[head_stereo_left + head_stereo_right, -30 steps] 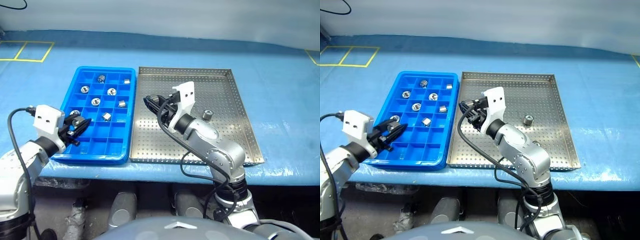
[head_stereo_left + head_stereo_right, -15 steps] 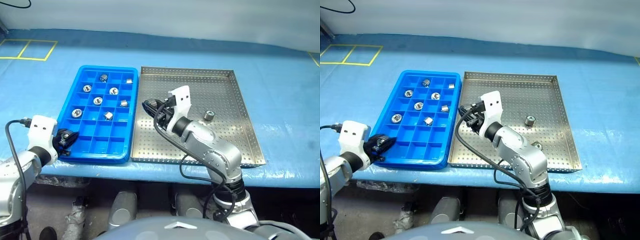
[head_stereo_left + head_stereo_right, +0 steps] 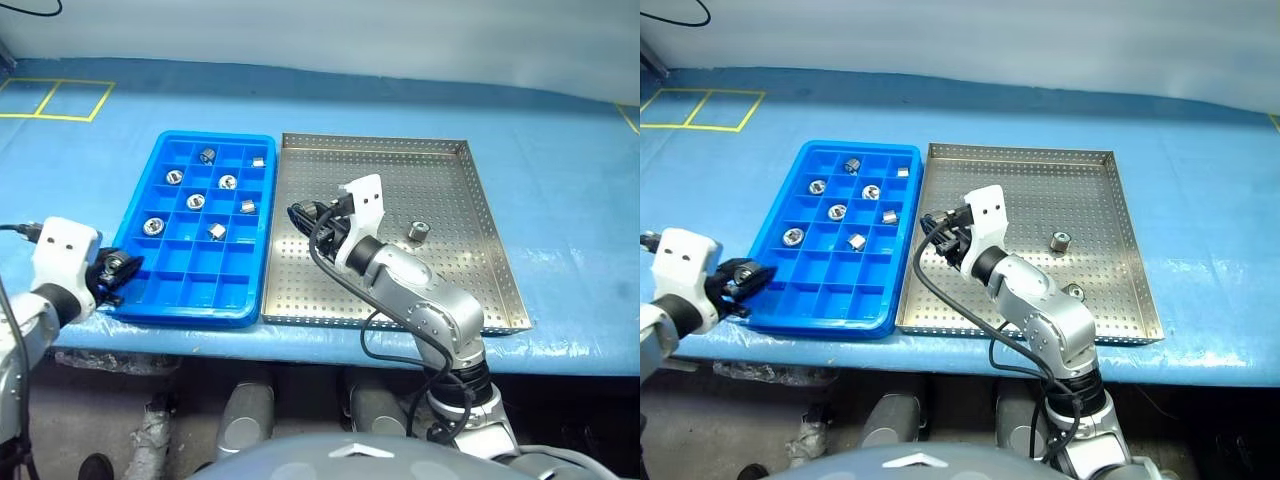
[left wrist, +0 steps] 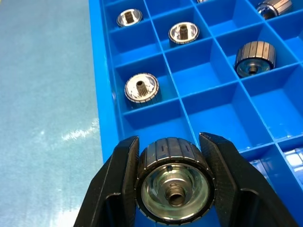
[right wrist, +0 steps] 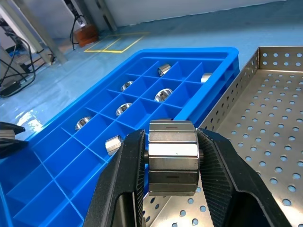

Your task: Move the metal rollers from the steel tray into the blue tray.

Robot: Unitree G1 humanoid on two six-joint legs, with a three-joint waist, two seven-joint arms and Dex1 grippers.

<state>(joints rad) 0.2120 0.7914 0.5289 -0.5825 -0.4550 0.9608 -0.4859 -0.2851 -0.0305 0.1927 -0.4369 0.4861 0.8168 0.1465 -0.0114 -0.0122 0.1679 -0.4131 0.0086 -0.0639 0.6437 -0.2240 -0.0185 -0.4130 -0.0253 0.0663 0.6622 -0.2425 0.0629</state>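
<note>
The blue tray (image 3: 190,290) lies left of the steel tray (image 3: 440,175) and holds several metal rollers, such as one (image 3: 227,182) in its far half. My left gripper (image 3: 113,268) hovers at the blue tray's near left corner, shut on a ribbed roller (image 4: 174,184). My right gripper (image 3: 303,214) hangs over the steel tray's left edge, beside the blue tray, shut on another roller (image 5: 173,158). One roller (image 3: 418,229) stands on the steel tray's right half. A second one (image 3: 1075,292) peeks out behind my right arm near the front rim.
Both trays rest on a blue table cover (image 3: 560,200) whose front edge runs just below them. Yellow floor-style markings (image 3: 55,100) sit at the far left. My right arm (image 3: 420,290) and its cable stretch across the steel tray's front left part.
My left gripper has drawn back leftward with its roller, from over the blue tray's near rows to its near left corner. The right gripper has kept still.
</note>
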